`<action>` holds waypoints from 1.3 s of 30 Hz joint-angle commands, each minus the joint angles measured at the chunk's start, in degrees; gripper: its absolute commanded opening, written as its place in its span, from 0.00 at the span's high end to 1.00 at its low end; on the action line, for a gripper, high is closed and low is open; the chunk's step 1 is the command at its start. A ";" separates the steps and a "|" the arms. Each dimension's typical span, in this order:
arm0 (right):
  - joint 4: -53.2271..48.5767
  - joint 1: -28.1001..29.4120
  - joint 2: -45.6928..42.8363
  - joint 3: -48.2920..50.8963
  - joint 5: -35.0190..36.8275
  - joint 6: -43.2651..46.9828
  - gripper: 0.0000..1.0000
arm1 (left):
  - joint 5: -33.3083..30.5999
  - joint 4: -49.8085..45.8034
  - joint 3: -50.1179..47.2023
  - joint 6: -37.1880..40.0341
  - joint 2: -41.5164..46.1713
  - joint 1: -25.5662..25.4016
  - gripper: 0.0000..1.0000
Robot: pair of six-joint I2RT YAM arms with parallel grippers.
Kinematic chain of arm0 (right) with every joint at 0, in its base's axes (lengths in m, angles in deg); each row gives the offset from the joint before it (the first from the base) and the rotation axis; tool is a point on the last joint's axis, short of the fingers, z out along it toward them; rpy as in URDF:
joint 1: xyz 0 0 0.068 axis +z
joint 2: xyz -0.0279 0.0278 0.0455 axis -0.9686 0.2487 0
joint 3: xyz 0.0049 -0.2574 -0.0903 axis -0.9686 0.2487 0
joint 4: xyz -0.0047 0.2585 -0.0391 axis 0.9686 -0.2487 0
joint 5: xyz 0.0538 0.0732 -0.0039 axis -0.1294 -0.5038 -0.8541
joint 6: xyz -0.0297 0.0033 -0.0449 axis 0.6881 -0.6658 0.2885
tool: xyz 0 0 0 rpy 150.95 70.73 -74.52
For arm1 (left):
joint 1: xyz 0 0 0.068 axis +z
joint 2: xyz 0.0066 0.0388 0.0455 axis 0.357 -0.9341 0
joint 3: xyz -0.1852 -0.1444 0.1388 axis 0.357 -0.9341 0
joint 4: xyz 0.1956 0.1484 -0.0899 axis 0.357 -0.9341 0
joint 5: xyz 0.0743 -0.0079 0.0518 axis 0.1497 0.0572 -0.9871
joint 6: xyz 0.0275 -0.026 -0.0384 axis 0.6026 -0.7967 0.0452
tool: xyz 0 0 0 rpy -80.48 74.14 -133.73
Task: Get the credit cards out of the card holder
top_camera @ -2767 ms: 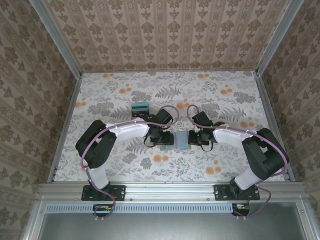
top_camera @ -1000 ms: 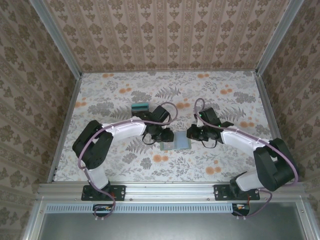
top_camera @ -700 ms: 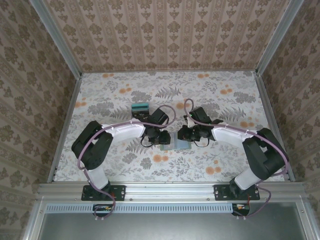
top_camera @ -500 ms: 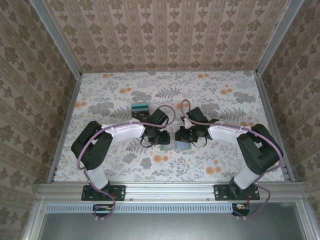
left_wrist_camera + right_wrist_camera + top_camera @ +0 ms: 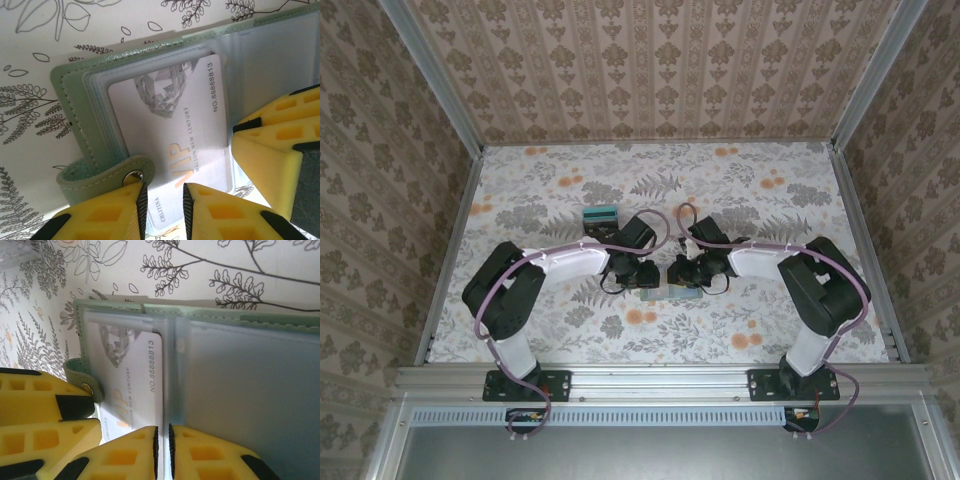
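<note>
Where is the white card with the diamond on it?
The white card sits in a clear pocket of the open card holder, beside its snap strap, mid-table where the left pincer and right pincer meet.

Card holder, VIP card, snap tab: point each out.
card holder [image 5: 70, 110], left wrist view, stitched green edge.
VIP card [image 5: 165, 132], left wrist view, white face.
snap tab [image 5: 133, 175], left wrist view, metal stud.

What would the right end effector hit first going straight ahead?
The right end effector points at the open pale green soft card holder, so it would probably first meet its clear sleeve along the edge of the white plastic VIP card; it may already touch.
</note>
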 commanded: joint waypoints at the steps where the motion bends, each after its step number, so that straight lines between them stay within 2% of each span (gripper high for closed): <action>1: 0.53 0.27 1.03 -1.54 -1.60 -0.99 0.82 | 0.89 -0.28 -0.73 -0.90 -1.39 0.29 0.72; 15: -0.50 0.28 2.64 -2.59 -2.38 -0.92 0.81 | 2.18 -0.81 0.90 -0.51 -3.64 -0.13 0.72; 31: -8.15 0.02 -1.70 -3.36 3.86 -0.72 0.81 | 1.52 -2.72 1.41 -0.32 -4.05 -0.18 0.74; 39: -4.93 -0.01 1.13 -3.75 -0.23 -2.22 0.80 | 1.99 -2.42 1.40 -0.10 -4.17 -0.37 0.75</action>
